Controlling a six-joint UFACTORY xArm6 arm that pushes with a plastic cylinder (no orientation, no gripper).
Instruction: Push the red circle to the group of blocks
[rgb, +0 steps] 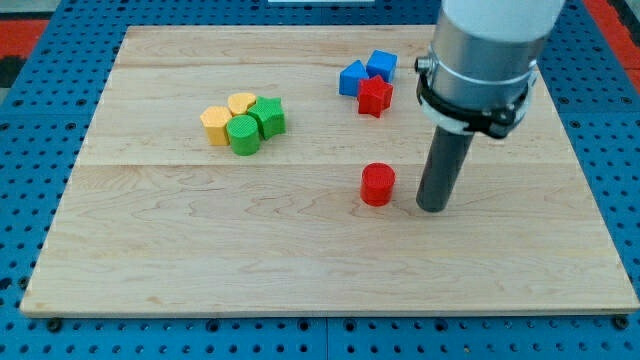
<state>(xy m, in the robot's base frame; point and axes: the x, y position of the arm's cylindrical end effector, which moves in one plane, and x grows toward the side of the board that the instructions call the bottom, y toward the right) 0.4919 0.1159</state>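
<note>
In the camera view, my tip (432, 208) rests on the wooden counter (200, 260) just to the view's right of the red circle (377, 185), a small gap between them. No jaws exist on this rod. Toward the view's top, a red star (375, 96) touches a blue triangle (351, 78) and a blue cube (381, 65). At the view's left cluster a yellow heart (241, 102), an orange hexagon (215, 125), a green circle (243, 134) and a green star (268, 116). No writing is readable.

A pale wooden board (150, 270) lies on a blue perforated surface (40, 130).
</note>
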